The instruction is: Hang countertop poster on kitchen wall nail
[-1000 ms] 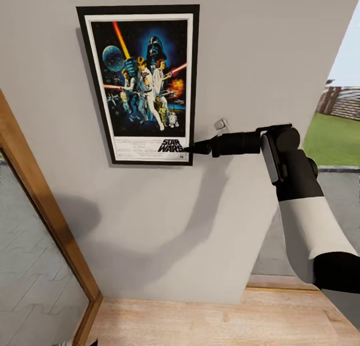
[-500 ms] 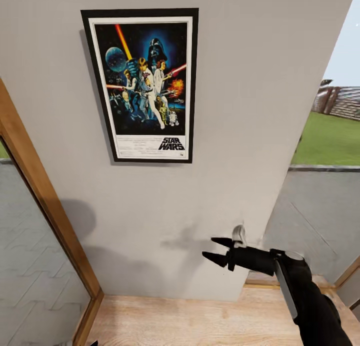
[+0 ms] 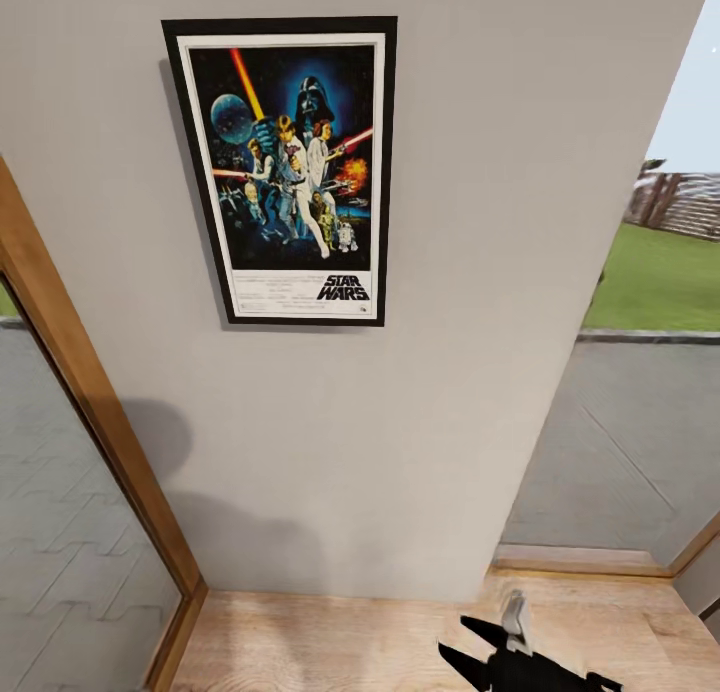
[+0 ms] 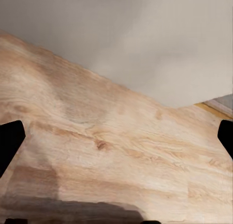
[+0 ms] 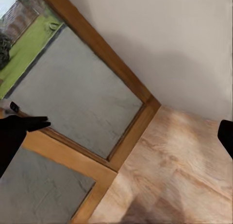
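- Presently the poster (image 3: 288, 170) is seen hung upright and flat on the grey wall (image 3: 480, 222), in the wall's upper part, well above the wooden floor (image 3: 330, 642).
- The right tool (image 3: 462, 645) is seen low over the floor near the wall's foot, its two black fingers spread apart and nothing held between them.
- The left tool (image 4: 116, 141) is pointed at the floor where the wall meets it; its fingertips are set wide apart, with nothing gripped.
- A wood-framed glass panel (image 3: 70, 532) is set beside the wall.
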